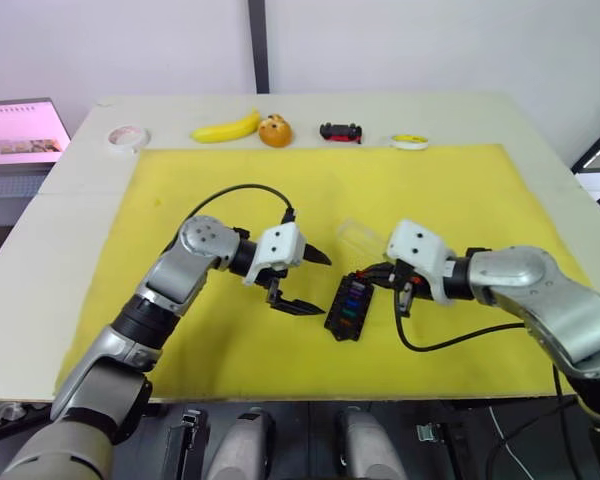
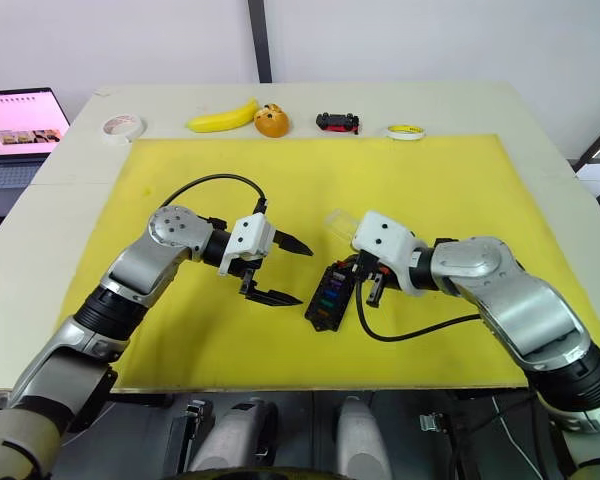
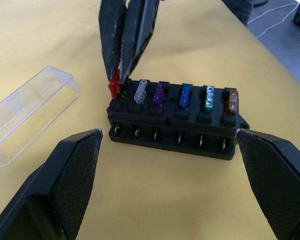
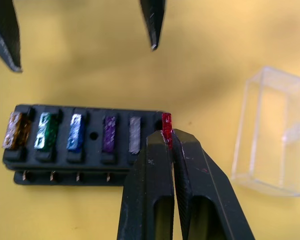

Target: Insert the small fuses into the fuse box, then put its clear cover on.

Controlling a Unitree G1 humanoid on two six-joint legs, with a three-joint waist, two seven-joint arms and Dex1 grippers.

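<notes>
The black fuse box lies on the yellow mat between my two grippers. Several small fuses stand in one row of its slots: grey, purple, blue, green and orange. My right gripper is shut on the red fuse, holding it at the row's end slot beside the grey one. To the box's left my left gripper is open, its fingers spread wide and pointing toward the box without touching it. The clear cover lies on the mat just behind the box.
Along the table's far edge lie a white tape roll, a banana, a small orange object, a black-and-red toy car and a yellow tape roll. A laptop stands at the far left.
</notes>
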